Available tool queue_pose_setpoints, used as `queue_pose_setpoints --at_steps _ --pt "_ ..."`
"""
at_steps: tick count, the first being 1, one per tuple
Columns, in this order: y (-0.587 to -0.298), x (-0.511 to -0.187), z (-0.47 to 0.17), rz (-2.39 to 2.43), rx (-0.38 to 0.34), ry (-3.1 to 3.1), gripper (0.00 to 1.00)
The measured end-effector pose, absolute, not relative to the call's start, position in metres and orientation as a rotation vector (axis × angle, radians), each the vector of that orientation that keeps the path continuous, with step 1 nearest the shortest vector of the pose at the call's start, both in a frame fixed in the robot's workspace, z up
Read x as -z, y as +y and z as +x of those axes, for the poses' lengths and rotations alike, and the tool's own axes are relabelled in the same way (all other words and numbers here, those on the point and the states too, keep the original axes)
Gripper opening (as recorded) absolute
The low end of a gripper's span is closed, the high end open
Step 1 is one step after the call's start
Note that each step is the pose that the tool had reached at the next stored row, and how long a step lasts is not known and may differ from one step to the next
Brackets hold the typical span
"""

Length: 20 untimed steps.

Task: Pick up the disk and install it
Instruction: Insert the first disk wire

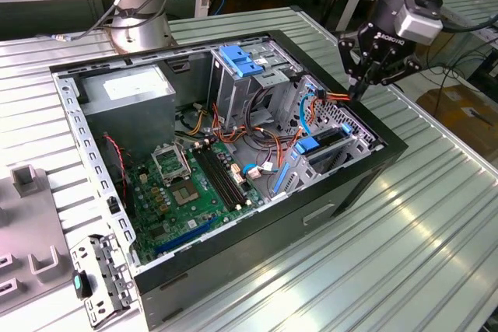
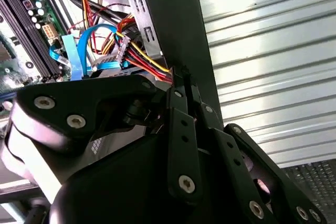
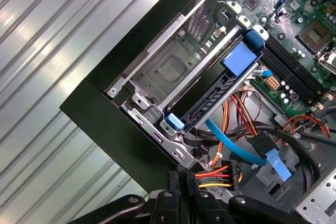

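Black, the gripper (image 1: 359, 87) hangs over the middle of one end of the open computer case (image 1: 233, 258), at the exterior view's right, just above the case rim. Its fingers (image 2: 181, 124) are drawn narrow, tips nearly together, and in both wire-side wrist views those tips meet a bundle of red, yellow and black power wires (image 3: 207, 178) that runs to a dark connector (image 3: 231, 172). Whether the wires are truly pinched or merely touched I cannot tell. The disk (image 3: 215, 95) is not in the gripper: it sits on edge in the metal drive cage (image 3: 168, 72) at that same end of the case. Its blue side rail ends show at the cage mouth, and a blue tab sits at its inner end. In the exterior view the disk (image 1: 331, 139) lies just below and inward of the gripper. A flat blue data cable (image 3: 231, 140) curves between the disk and the connector. The green motherboard (image 1: 187, 192) covers the case floor, with the grey power supply (image 1: 128, 95) at the opposite end. The case rests on a ribbed metal table (image 1: 405, 254).
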State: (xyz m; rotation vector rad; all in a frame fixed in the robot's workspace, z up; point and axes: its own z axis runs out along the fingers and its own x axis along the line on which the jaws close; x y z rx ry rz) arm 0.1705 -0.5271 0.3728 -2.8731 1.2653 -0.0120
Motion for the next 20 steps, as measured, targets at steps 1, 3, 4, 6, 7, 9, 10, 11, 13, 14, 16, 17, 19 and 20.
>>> queue_pose_setpoints --at_steps 1,3,4,6,7,9,10,11,13,14,16,17,19,20 --pt "-0.5271 -0.3728 0.1705 -2.858 0.012 1.299 0.16" --pt "-0.5271 -0.3728 0.1702 -2.838 0.012 1.343 0.16" --pt "-0.527 -0.3728 0.1694 -2.837 0.012 1.344 0.16" --pt "-0.5271 -0.3728 0.1679 -2.837 0.012 1.344 0.16" --pt "-0.5271 -0.3728 0.1673 -2.837 0.012 1.344 0.16" --pt "-0.5271 -0.3728 0.1659 -2.837 0.012 1.344 0.16" --pt "-0.5271 -0.3728 0.165 -2.837 0.012 1.344 0.16" --pt "-0.5271 -0.3728 0.1646 -2.837 0.012 1.345 0.16" --pt "-0.5271 -0.3728 0.1646 -2.829 0.012 1.361 0.16" --pt "-0.5271 -0.3727 0.1646 -2.821 0.012 1.379 0.16" --pt "-0.5271 -0.3727 0.1645 -2.801 0.012 1.419 0.16" --pt "-0.5271 -0.3727 0.1645 -2.792 0.012 1.436 0.16" --pt "-0.5271 -0.3727 0.1645 -2.768 0.012 1.482 0.16" --pt "-0.5271 -0.3726 0.1645 -2.758 0.012 1.5 0.16"
